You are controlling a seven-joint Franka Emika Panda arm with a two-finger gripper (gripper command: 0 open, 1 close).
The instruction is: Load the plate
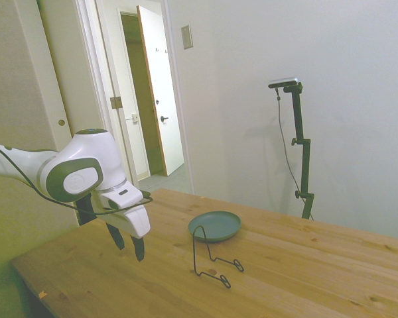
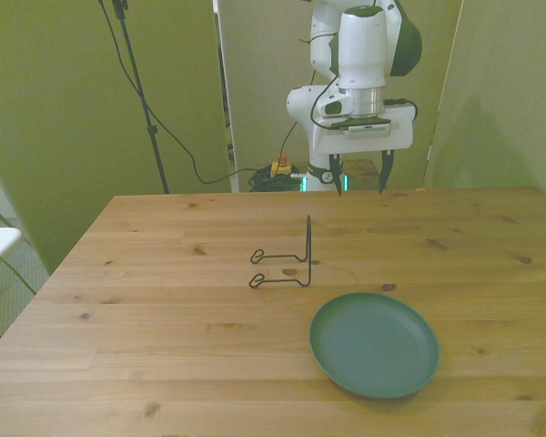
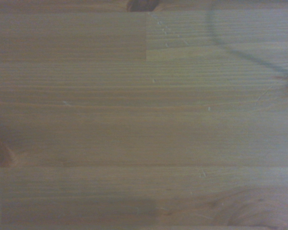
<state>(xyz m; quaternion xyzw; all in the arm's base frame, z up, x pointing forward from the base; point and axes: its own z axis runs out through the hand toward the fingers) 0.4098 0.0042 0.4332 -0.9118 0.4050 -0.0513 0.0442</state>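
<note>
A pale-walled room with an open door [image 1: 160, 93] behind it holds a wooden table [image 2: 146, 355] of jointed planks, its grain and knots showing plainly. In the front view, going from left to right, the left half of the tabletop is bare wood out to its edge. Near the middle stands a thin black wire rack [image 2: 287, 258], two feet lying flat on the wood and one upright loop rising from them. To the right of it and nearer the camera, the plate [image 2: 374, 343] lies flat on the table, dull teal with a raised rim, well back from the near edge and apart from the rack, with a strip of bare wood between them. More open wood runs on from the plate to the right edge. Above the far edge, a little right of the middle, the gripper [image 2: 360, 179] hangs from the white arm, its two dark fingers spread wide with nothing between them, well apart from both rack and plate. In the side view the gripper [image 1: 127, 244] is clear of the tabletop, with bare planks under it. The blurred wrist view shows only wood grain [image 3: 134, 124] and a few knots.
</note>
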